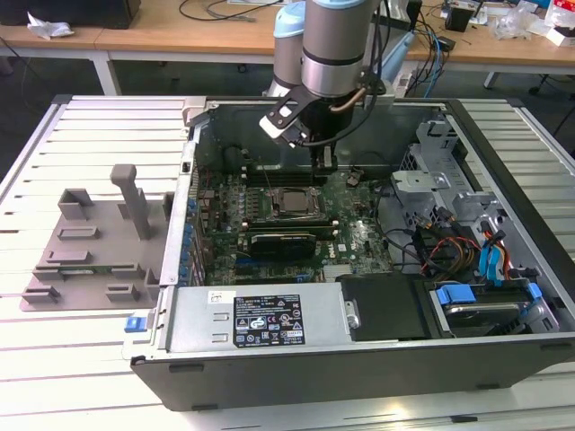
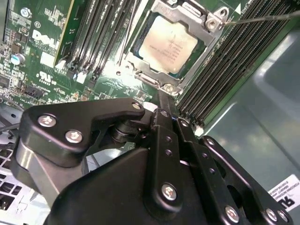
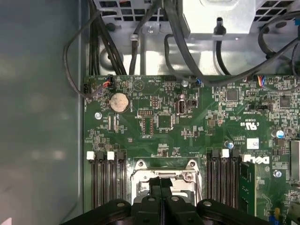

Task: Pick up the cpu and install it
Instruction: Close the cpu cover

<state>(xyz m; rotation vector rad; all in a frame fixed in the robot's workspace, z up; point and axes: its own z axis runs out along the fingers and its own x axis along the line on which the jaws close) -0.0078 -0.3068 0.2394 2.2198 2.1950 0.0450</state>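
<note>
The cpu (image 1: pixel 293 201) lies flat in its socket on the green motherboard (image 1: pixel 359 238), inside the open computer case. Its silvery top plate (image 2: pixel 169 43) sits inside the metal socket frame (image 2: pixel 206 21), which lies around it. My gripper (image 1: pixel 322 163) hangs just above the board at the socket's far edge, a little behind the cpu. Its two black fingers (image 2: pixel 162 105) are pressed together with nothing between them. In the first wrist view the shut fingertips (image 3: pixel 161 186) cover the middle of the socket frame (image 3: pixel 140 165).
Rows of black memory slots (image 2: pixel 234 56) flank the socket. A long black card (image 1: pixel 283 241) lies just in front of it. Cables and a drive cage (image 1: pixel 449 229) crowd the exterior view's right. A grey fixture plate (image 1: pixel 90 242) lies outside the case on the left.
</note>
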